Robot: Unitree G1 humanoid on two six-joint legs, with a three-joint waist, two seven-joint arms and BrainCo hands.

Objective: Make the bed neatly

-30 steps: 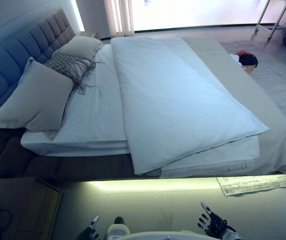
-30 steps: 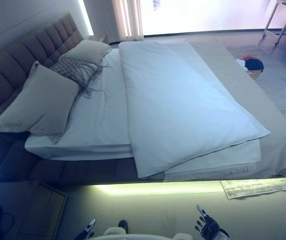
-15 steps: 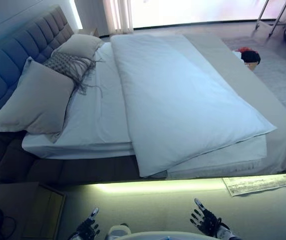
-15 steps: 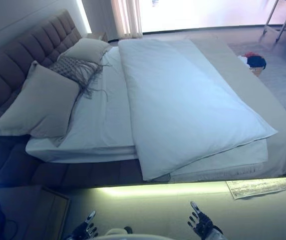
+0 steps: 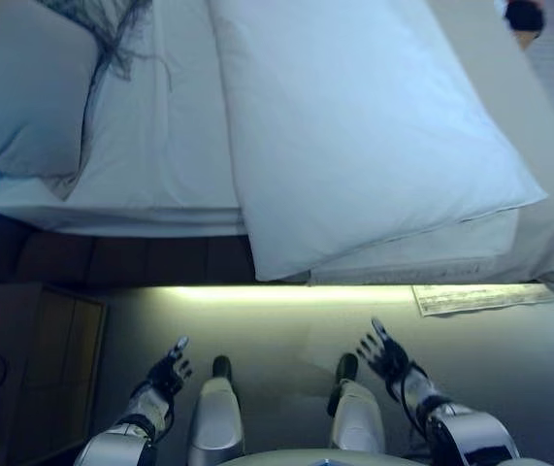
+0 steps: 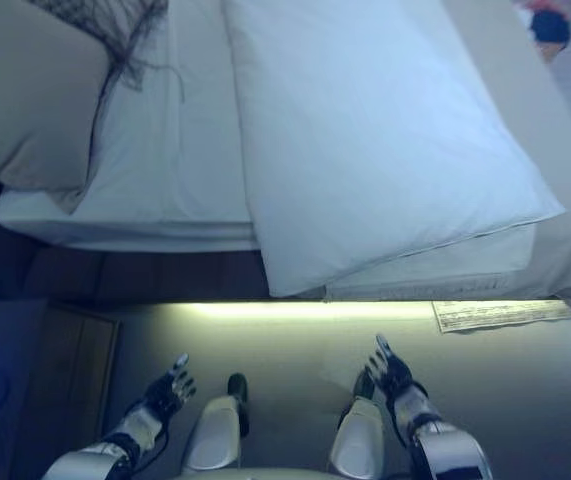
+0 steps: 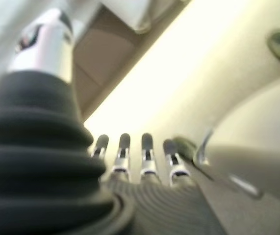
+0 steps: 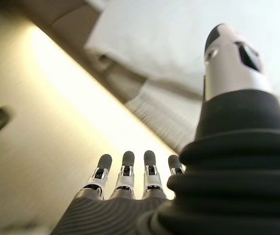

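The bed fills the upper part of the eye views. A white duvet (image 5: 354,126) lies folded over on it, its near corner (image 5: 267,272) hanging past the mattress edge. White sheet (image 5: 160,146) shows bare to its left. A grey pillow (image 5: 19,97) and a fringed cushion (image 5: 102,19) lie at the far left. My left hand (image 5: 167,374) and right hand (image 5: 385,354) hover low over the floor in front of the bed, both open with straight fingers and holding nothing.
A glowing light strip (image 5: 286,291) runs under the bed frame. A rug's edge (image 5: 475,298) lies on the floor to the right. A wooden nightstand (image 5: 48,369) stands at the lower left. A dark and red bundle (image 5: 526,15) sits past the bed's right end.
The camera has tilted down, so the bed has slid up in the picture and both hands and forearms now show more fully. The bedding has not moved.
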